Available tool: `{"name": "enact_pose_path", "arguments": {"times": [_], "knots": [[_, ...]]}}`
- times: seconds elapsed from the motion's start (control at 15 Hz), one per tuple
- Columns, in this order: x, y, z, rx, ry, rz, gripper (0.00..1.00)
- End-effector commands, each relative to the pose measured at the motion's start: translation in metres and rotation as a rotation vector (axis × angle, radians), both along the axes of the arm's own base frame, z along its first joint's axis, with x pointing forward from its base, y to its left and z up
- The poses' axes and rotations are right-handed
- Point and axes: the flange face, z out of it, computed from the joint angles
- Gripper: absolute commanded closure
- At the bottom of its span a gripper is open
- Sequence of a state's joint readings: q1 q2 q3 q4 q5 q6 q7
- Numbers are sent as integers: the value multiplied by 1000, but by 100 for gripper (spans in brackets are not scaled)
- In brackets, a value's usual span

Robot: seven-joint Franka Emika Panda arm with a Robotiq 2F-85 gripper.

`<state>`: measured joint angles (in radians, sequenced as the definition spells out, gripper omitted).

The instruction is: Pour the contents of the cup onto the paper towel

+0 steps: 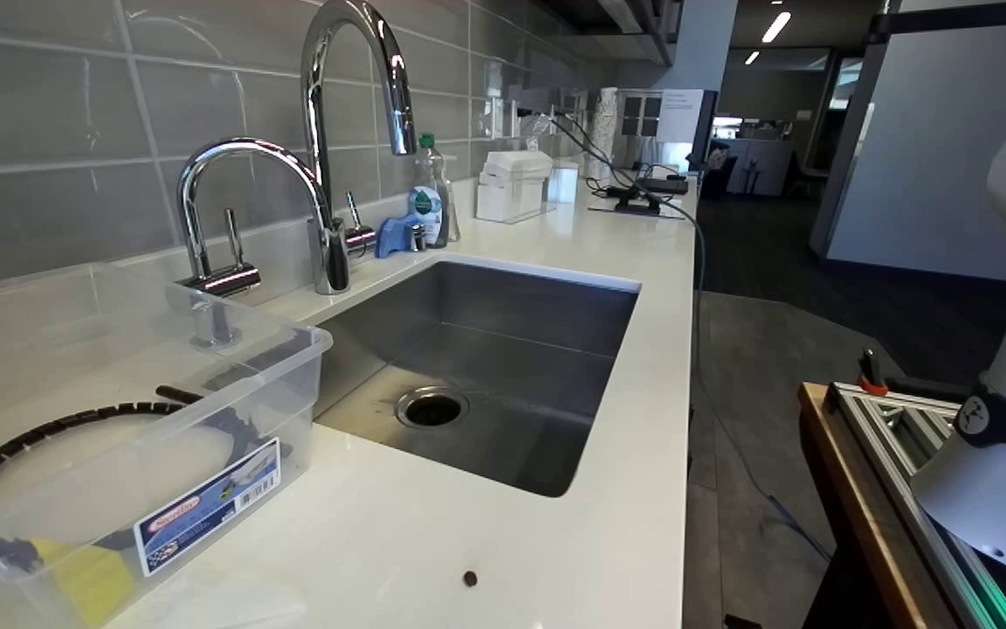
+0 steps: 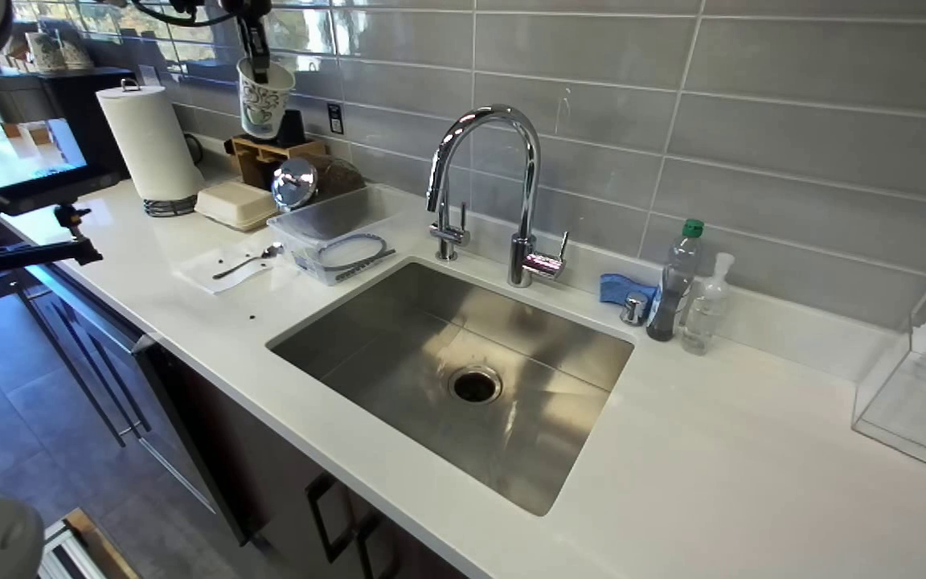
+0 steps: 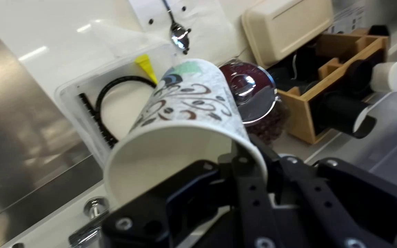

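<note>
My gripper (image 2: 256,71) is shut on the wall of the cup (image 2: 263,108), one finger inside the rim and one outside. The cup is pale with a dark swirl pattern. It is held high above the counter, close to upright in an exterior view. In the wrist view the cup (image 3: 191,100) has its mouth toward the camera; its inner wall shows, its bottom and contents do not. The paper towel (image 2: 198,272) lies flat on the counter with a spoon (image 2: 247,261) and a few dark beans on it. The paper towel also shows in the wrist view (image 3: 212,31), beyond the cup.
The clear plastic bin (image 2: 302,241) with a black cable stands between paper towel and sink (image 2: 399,386). Chrome faucets (image 2: 529,185) rise behind the sink. A glass jar (image 3: 250,89), wooden organizer (image 3: 298,110), cream box (image 2: 235,205) and towel roll (image 2: 149,145) stand along the wall.
</note>
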<state>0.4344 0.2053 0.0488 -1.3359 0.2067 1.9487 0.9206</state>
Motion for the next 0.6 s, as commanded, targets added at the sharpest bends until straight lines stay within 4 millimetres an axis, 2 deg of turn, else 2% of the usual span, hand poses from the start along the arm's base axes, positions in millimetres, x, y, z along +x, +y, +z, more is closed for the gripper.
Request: {"name": "enact_pose_path", "arguments": {"times": [0.0, 0.27, 0.33, 0.53], "knots": [[0, -5, -4, -43, 10, -26, 94], [2, -15, -6, -87, 20, -65, 94], [1, -15, -6, -87, 20, -66, 98], [16, -40, -30, -226, -104, -69, 98]]}}
